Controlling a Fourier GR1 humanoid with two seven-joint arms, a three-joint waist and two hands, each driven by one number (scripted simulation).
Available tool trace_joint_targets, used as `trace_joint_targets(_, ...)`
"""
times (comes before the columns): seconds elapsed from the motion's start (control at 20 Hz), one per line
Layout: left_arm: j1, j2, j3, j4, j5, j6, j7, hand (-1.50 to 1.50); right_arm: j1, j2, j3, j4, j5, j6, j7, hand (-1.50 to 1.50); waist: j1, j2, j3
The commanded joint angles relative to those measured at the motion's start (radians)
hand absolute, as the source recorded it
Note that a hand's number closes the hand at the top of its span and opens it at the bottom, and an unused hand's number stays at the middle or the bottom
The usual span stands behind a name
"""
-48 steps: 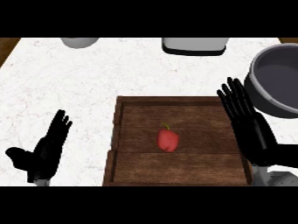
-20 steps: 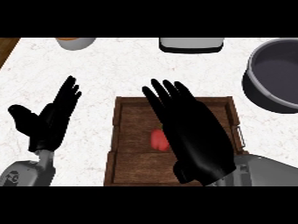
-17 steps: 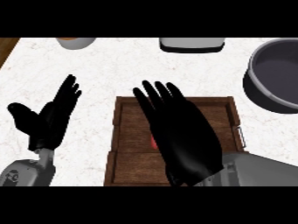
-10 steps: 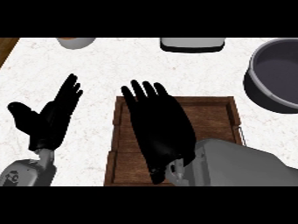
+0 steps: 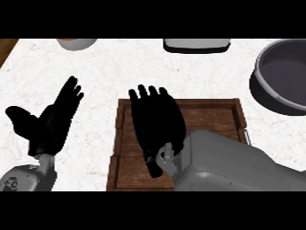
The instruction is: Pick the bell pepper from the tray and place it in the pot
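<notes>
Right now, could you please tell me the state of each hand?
Left hand: open, fingers straight, resting over the counter left of the tray.
Right hand: open, fingers straight, spread flat over the tray; nothing visibly held.

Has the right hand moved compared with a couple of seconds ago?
Yes. The right hand has swung leftward from the tray's right edge to over its left half, away from the pot.

A single head view looks steeply down on the white marble counter (image 5: 115, 67) from close above. The forearms enter from the lower edge. The wooden tray (image 5: 212, 112) sits centre-low and the grey pot (image 5: 289, 76) at upper right
</notes>
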Motion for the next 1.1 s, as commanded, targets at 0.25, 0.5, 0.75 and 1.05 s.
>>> trace_joint_targets(0.25,0.033,0.003,0.004,-0.025,-0.003,-0.006,0.01,0.0,0.029,0.064,0.068,0.047,0.042,0.063,0.282,-1.5,-0.008,-0.002,0.001)
trace_joint_targets(0.5,0.0,0.008,0.026,0.004,0.005,-0.039,-0.01,0.0,0.05,0.102,0.064,0.042,0.11,0.031,0.28,-1.5,-0.006,0.004,0.002)
trace_joint_targets(0.75,0.031,-0.034,0.008,0.017,-0.013,-0.016,-0.032,0.0,0.055,0.145,0.043,0.055,0.151,0.06,0.28,-1.5,-0.006,0.004,0.002)
trace_joint_targets(1.05,-0.022,-0.007,0.028,-0.017,-0.005,-0.019,0.041,0.0,0.085,0.208,0.044,0.184,0.231,0.039,0.277,-1.5,-0.002,0.005,0.002)
